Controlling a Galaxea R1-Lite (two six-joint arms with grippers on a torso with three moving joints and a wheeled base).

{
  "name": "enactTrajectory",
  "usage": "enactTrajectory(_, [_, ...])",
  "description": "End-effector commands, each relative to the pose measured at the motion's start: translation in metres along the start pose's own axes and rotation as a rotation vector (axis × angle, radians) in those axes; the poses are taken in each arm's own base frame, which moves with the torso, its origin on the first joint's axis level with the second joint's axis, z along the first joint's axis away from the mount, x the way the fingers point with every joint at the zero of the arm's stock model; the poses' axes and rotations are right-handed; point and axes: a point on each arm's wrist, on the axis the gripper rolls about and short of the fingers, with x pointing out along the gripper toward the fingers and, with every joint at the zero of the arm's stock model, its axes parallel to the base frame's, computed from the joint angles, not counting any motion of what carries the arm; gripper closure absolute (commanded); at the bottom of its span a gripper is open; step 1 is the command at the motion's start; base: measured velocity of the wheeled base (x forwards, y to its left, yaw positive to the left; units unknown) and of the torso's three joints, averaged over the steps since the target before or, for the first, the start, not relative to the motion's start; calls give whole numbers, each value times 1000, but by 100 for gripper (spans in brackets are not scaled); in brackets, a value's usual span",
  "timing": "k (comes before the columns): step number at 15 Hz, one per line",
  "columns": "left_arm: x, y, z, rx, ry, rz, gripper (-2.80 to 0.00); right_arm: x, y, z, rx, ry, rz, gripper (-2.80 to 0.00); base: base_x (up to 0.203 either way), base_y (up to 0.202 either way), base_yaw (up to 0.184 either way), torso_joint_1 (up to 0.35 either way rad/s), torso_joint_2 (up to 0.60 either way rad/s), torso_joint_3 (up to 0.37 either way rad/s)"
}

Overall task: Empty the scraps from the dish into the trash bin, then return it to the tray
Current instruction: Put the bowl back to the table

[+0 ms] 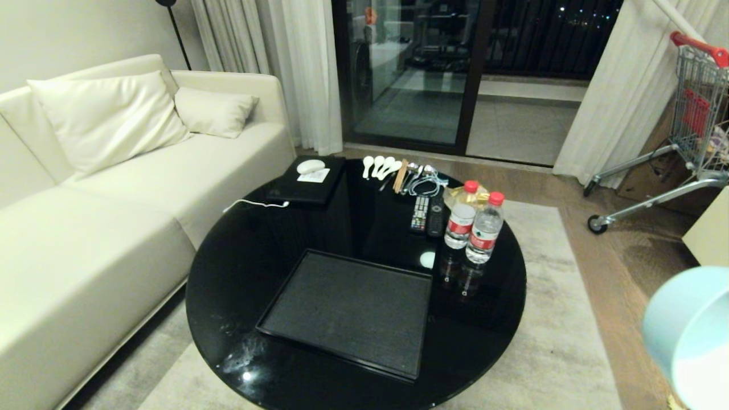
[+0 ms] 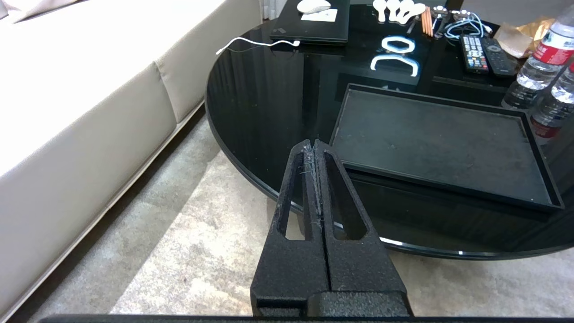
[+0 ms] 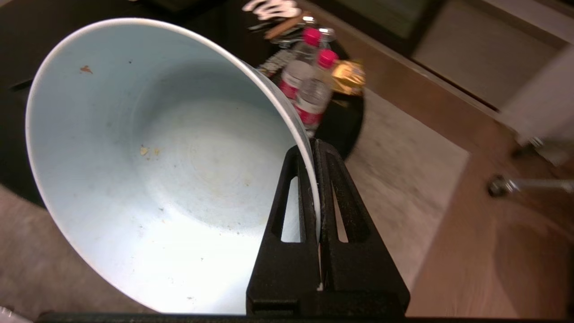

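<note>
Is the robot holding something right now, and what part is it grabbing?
Yes. The right claw pinches the rim of the round pale-blue dish, one finger inside, one outside. The left claw is shut on nothing.

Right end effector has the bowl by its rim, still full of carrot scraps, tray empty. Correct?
Not quite. The right wrist view shows the bowl emptied, only a few crumbs left. The right end effector does pinch its rim, and the tray is empty.
</note>
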Motion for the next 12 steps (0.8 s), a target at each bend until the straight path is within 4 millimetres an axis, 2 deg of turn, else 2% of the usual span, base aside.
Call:
enactTrajectory(1, [0,0,0,0,-1,1,0,57,-12,12,-16,92,171,0,0,0,0,0,0,0])
enactTrajectory(4, [0,0,0,0,-1,1,0,95,3,13,-43,121,367,0,0,0,0,0,0,0])
enactTrajectory(8, [0,0,0,0,-1,1,0,149,33,-5,-50,227,536,0,0,0,0,0,0,0])
enactTrajectory(12, [0,0,0,0,-1,1,0,205,70,-15,-38,250,598,0,0,0,0,0,0,0])
